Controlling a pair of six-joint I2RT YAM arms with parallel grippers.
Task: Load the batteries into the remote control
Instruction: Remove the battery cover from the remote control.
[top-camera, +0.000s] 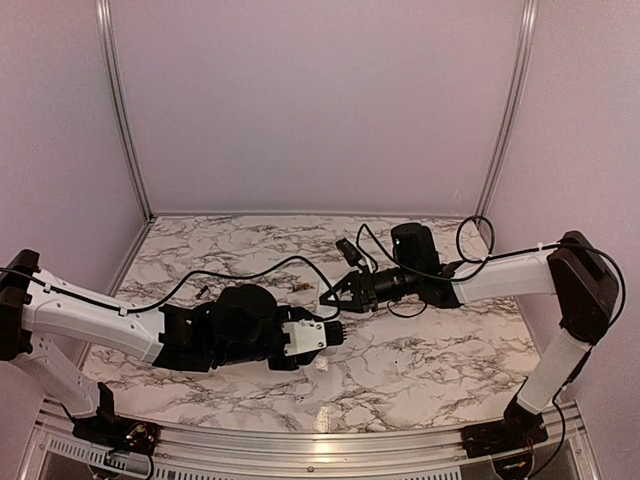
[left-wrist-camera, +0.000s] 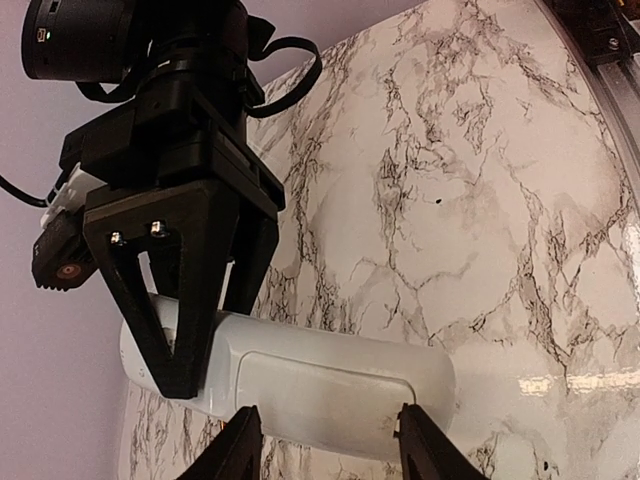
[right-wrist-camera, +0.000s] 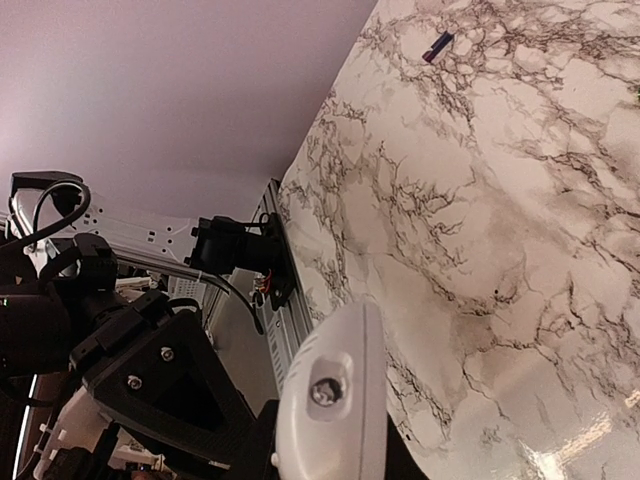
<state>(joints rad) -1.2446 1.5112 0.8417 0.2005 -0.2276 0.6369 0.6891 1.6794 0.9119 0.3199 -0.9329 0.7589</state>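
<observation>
The white remote control (left-wrist-camera: 330, 385) hangs above the marble table with its back and battery cover facing the left wrist camera. My right gripper (left-wrist-camera: 180, 375) comes down from above and is shut on the remote's left end across its thickness. In the right wrist view the remote (right-wrist-camera: 335, 400) shows end-on between that gripper's (right-wrist-camera: 330, 455) dark fingers. My left gripper (left-wrist-camera: 328, 425) is open, and its fingertips (left-wrist-camera: 245, 430) rest at the remote's near long edge. In the top view both grippers meet at the remote (top-camera: 303, 337). A tiny golden-brown speck (top-camera: 299, 287) behind them may be the batteries.
A small dark piece (right-wrist-camera: 437, 45) lies on the marble toward the left back (top-camera: 205, 293). Black cables (top-camera: 250, 268) run along the arms and loop above them. The aluminium rail (top-camera: 300, 445) runs along the near edge. Walls close the back and both sides.
</observation>
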